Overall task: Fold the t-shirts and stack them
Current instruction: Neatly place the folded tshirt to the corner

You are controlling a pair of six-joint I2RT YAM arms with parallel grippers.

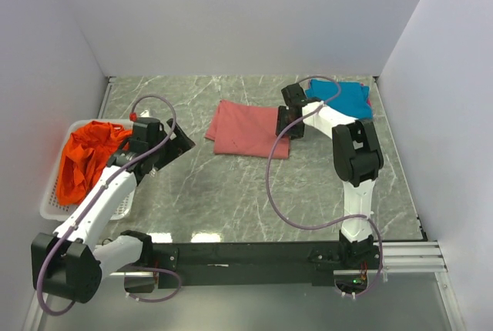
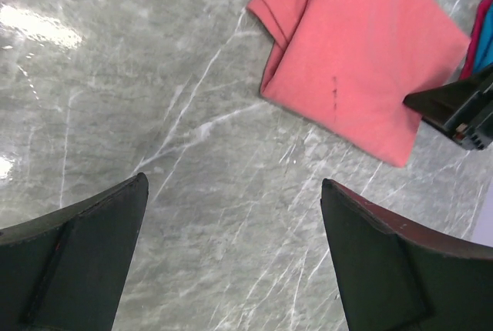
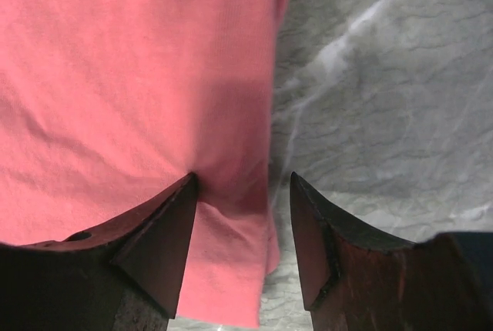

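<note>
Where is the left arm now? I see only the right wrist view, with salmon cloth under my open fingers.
Observer: The left gripper is open and holds nothing, over bare table to the left of the salmon t-shirt.
Operator: Are other shirts in sight?
Observer: An orange t-shirt lies crumpled in the white basket at the far left.
Operator: Anything on the right side?
Observer: A teal t-shirt lies by the far right corner.

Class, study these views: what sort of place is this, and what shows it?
Probably a robot lab's test booth, not a home: plain white walls box in a marble-patterned table, and two arms are bolted to a metal rail.
</note>
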